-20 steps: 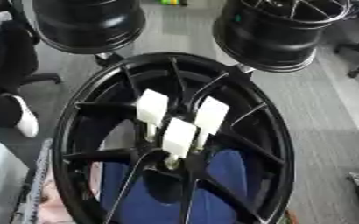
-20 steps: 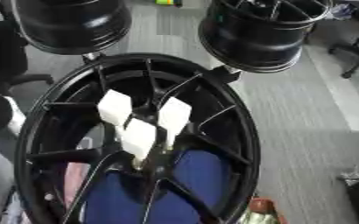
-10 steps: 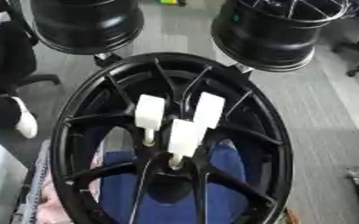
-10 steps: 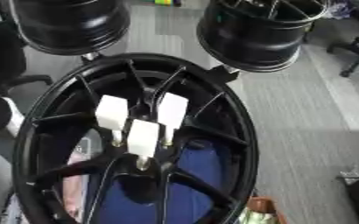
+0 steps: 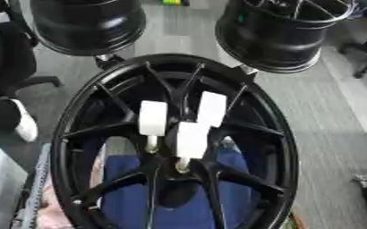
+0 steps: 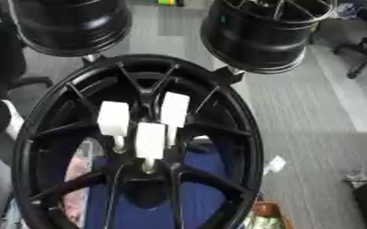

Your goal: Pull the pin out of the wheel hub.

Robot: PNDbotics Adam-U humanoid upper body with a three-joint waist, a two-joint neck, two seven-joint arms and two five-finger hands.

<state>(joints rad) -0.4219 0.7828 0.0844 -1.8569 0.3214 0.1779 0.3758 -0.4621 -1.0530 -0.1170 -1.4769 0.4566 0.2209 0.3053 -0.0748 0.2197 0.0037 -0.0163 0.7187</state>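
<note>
A large black spoked wheel hub (image 5: pixel 274 134) fills the middle of both eye views, facing up toward me. Three white block-headed pins stand in its centre: a left pin (image 5: pixel 153 118), a right pin (image 5: pixel 211 108) and a front pin (image 5: pixel 191 139) nearest me. Each has a pale thin stem going down into the hub's centre (image 5: pixel 175 172). Blue cloth (image 5: pixel 175 205) shows through the spokes below. Neither of my hands shows in either view.
Two more black wheel rims stand behind, one at the upper left (image 5: pixel 89 24) and one at the upper right (image 5: pixel 284 31). Grey carpet floor (image 5: pixel 335 107) lies to the right. A seated person's dark leg and white shoe (image 5: pixel 23 127) are at the left edge.
The whole picture has barely shifted, so the camera has hardly moved. The pins keep their places in the hub.
</note>
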